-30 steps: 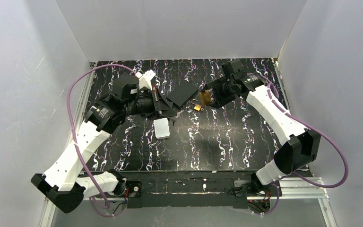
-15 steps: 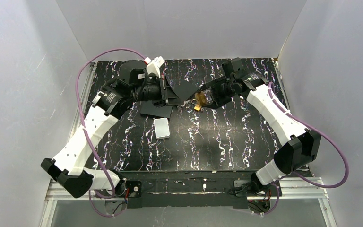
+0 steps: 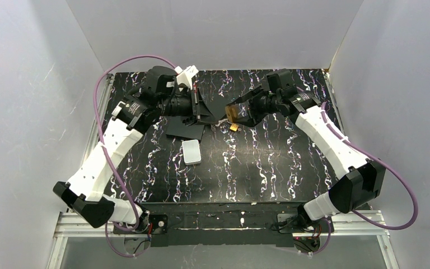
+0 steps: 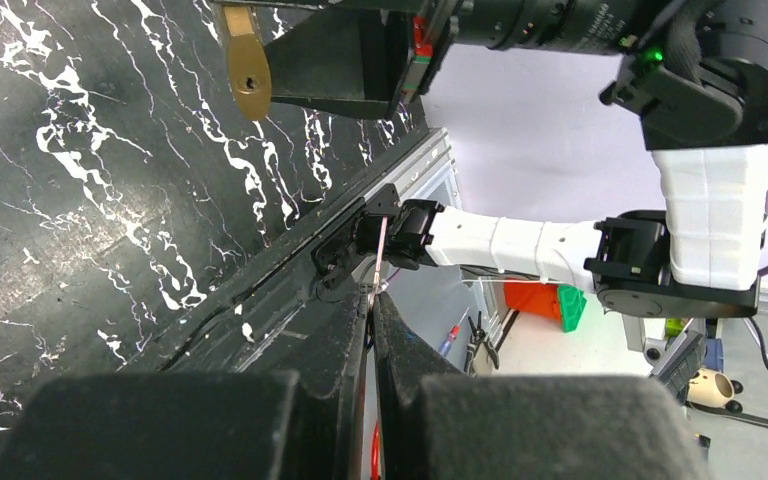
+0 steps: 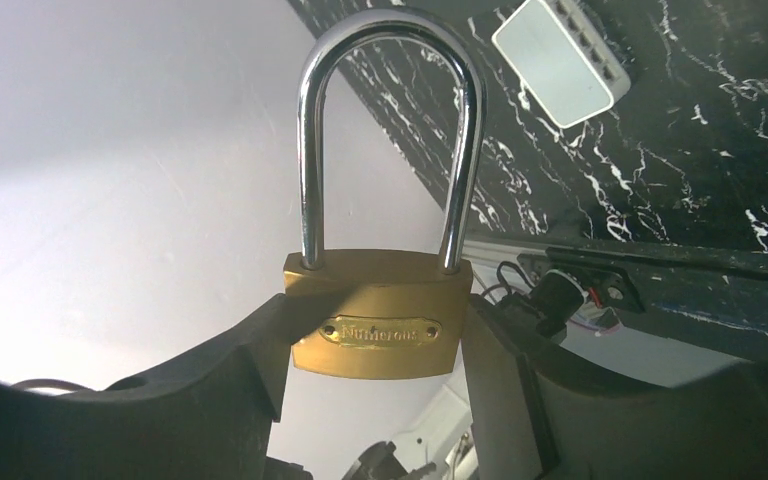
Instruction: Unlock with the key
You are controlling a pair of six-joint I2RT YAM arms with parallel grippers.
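While the left hand (image 4: 372, 312) is pinched shut, the right hand (image 5: 384, 335) clamps a steel-shackled brass padlock (image 5: 378, 300) above the black marbled worktop (image 3: 257, 168).

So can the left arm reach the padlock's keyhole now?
Probably yes: the right pincer holds the padlock up, keyhole facing the shut left pincer, with nothing between them.

The left gripper (image 3: 210, 115) and right gripper (image 3: 233, 116) face each other over the far middle of the black marbled table (image 3: 269, 168). The right one grips a brass padlock (image 3: 230, 114). A white box (image 3: 191, 151) lies closer in.
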